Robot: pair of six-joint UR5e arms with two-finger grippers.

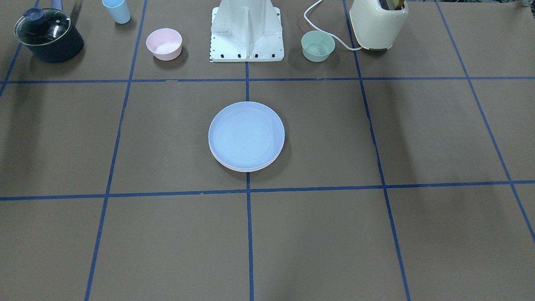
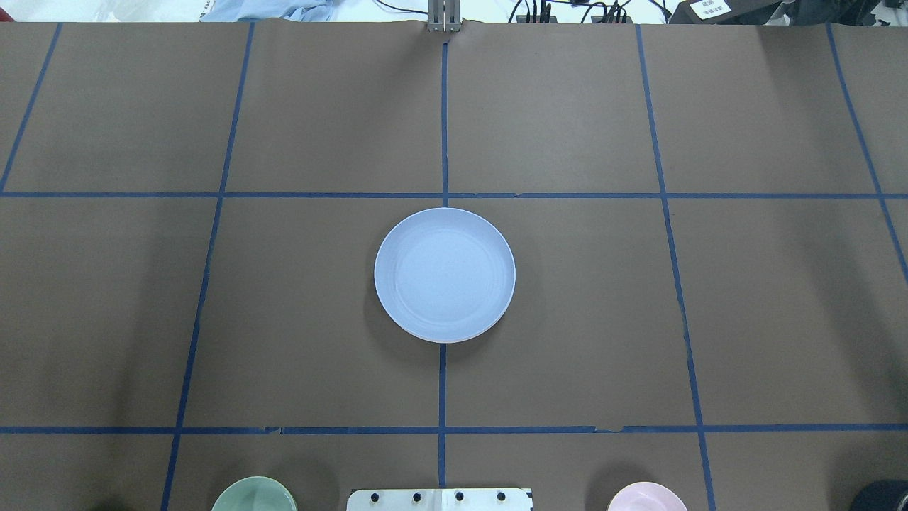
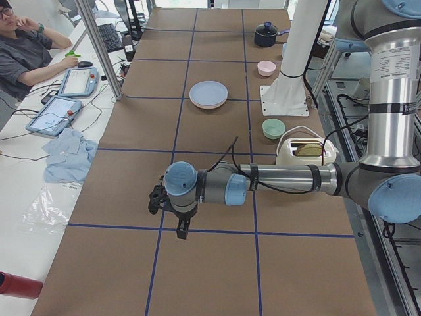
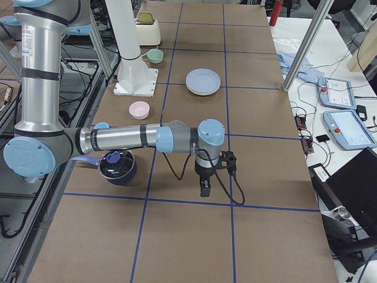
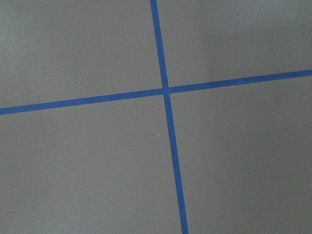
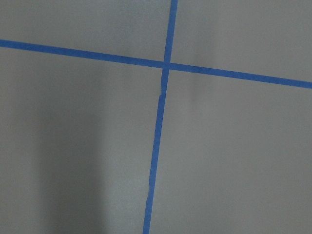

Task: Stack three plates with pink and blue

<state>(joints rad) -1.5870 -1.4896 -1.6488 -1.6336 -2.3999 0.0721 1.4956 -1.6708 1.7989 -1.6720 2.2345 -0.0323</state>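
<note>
The pale blue plate [image 1: 246, 134] lies on top of a stack at the table's centre, also in the overhead view [image 2: 445, 273]. Under it only pale rims [image 1: 246, 169] show; the pink and cream plates are otherwise hidden, with a pinkish rim in the exterior left view [image 3: 208, 103]. My left gripper [image 3: 182, 230] hangs over bare table far from the stack, toward the table's left end. My right gripper [image 4: 204, 190] hangs over bare table toward the right end. Both show only in the side views, so I cannot tell whether they are open or shut. Both wrist views show only table and blue tape.
Along the robot's side stand a dark pot with a glass lid [image 1: 48, 35], a light blue cup [image 1: 117, 10], a small pink bowl [image 1: 164, 43], the white robot base [image 1: 247, 31], a small green bowl [image 1: 318, 45] and a cream toaster [image 1: 378, 23]. An operator [image 3: 26, 52] sits beyond the far edge.
</note>
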